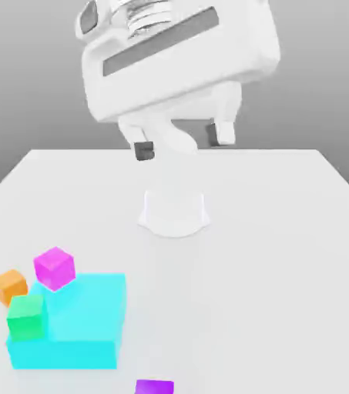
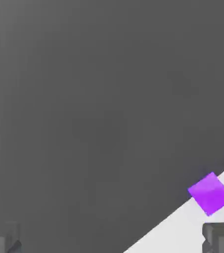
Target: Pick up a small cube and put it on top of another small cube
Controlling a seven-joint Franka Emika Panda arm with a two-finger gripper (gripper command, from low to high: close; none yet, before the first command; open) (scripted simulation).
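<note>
A small violet-purple cube (image 1: 154,386) lies on the white table (image 1: 285,254) at its near edge, cut off by the frame. In the hand view the same cube (image 2: 210,193) sits close to the table's edge, near one fingertip (image 2: 220,237). My gripper (image 1: 183,142) hangs high above the far middle of the table, open, with nothing between its dark-tipped fingers (image 1: 144,150). It is far from the cube. In the hand view the gripper (image 2: 111,239) also stands wide open.
A big cyan block (image 1: 77,327) stands at the exterior view's lower left. A green cube (image 1: 26,315) rests at its front corner, a magenta cube (image 1: 54,267) at its back corner, an orange cube (image 1: 10,286) beside it. The arm's white base (image 1: 174,212) stands mid-table.
</note>
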